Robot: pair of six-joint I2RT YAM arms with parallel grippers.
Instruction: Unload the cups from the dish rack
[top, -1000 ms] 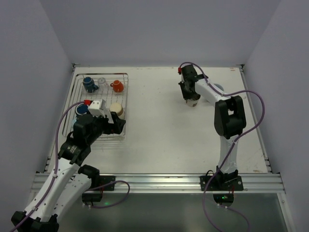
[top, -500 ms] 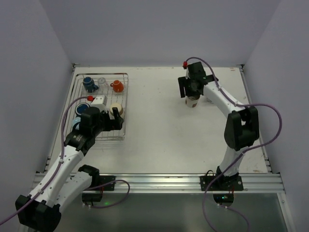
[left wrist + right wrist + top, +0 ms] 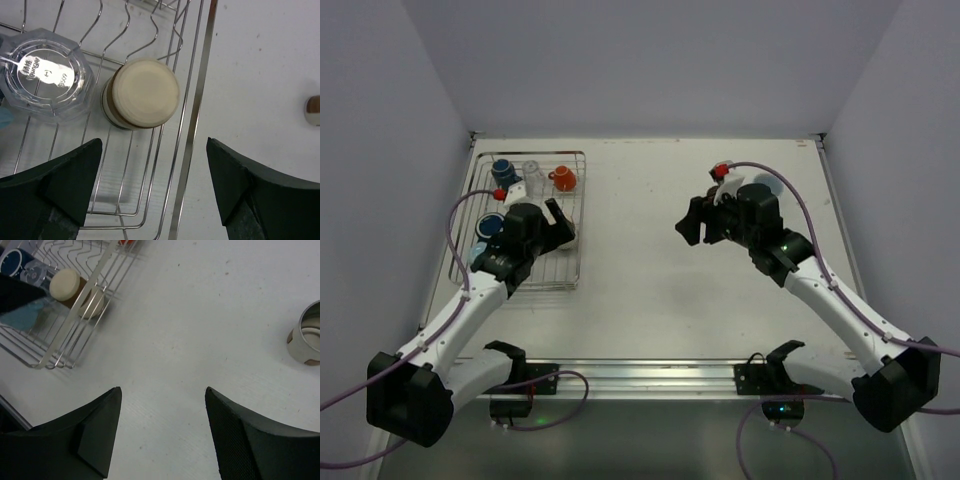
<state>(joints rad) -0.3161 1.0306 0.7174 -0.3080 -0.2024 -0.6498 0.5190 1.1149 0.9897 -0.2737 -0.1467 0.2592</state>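
Since a second ago the right arm has pulled back from the far side of the desk point(image 3: 640, 290) and swung toward the dish rack point(image 3: 196, 100), letting go of the grey metallic cup point(image 3: 306, 340). The left arm has reached farther in over the rack.

The right gripper point(image 3: 162, 390) hangs over bare desk, well to the right of the rack, its jaws spread and empty. In the right wrist view the metallic cup stands upright on the desk, off to the right of the jaws and clear of them.

The left gripper point(image 3: 154, 146) is over the rack's right-hand side, jaws released and holding nothing. The cream cup point(image 3: 145, 92) stands inside the rack, just within its right rail. It shows a flat cream top with a brown band below, and it sits just ahead of the fingertips, in line with the gap and touching neither finger. Beside it, deeper into the rack, is a clear faceted glass point(image 3: 47, 72). An oblong sticker in its middle carries small print, too blurred to read with any certainty.

Left of these a dark blue cup point(image 3: 488, 225) sits by the rack's left side. Along the far end of the rack stand a dark blue mug point(image 3: 503, 172), a second clear glass point(image 3: 532, 168) and the orange-red mug point(image 3: 563, 178).
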